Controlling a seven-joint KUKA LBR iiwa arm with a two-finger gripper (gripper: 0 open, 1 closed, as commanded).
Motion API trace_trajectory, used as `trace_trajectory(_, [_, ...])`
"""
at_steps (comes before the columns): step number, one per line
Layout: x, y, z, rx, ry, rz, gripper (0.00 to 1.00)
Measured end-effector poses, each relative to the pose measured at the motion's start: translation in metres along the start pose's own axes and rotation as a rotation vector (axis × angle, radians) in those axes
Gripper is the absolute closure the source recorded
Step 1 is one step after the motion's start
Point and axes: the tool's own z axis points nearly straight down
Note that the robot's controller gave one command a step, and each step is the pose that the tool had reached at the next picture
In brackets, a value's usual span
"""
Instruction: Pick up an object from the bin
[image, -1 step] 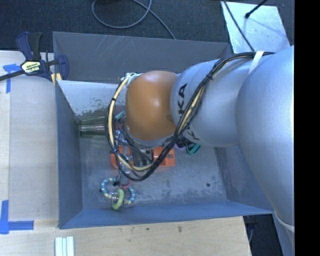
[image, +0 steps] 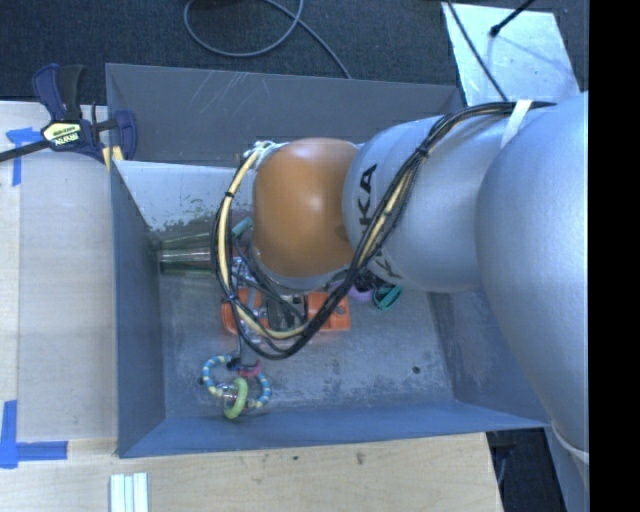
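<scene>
Bin (image: 135, 330), foot of left wall: clear cup (image: 185, 255). Lower left, near the front wall: beaded ring (image: 235, 387). Centre: pincer (image: 268, 312) low over flat orange thing (image: 337, 316); open or closed, cannot tell. Arm (image: 450, 200) reads "KA". Speckled grey floor (image: 400, 365) lies open lower right.

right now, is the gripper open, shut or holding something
gripper: cannot be told; it is low over a flat orange thing in the middle of the grey metal bin.
</scene>
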Motion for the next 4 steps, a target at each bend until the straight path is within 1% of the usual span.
trace_trajectory(1, [-0.001,-0.014,0.018,-0.003,-0.005,-0.076,0.0])
trace_trajectory(2, [-0.038,-0.065,0.051,0.0,-0.003,-0.157,1.0])
trace_trajectory(3, [-0.038,-0.065,0.052,-0.001,-0.003,-0.157,1.0])
trace_trajectory(4, [-0.039,-0.063,-0.068,-0.001,-0.006,-0.159,1.0])
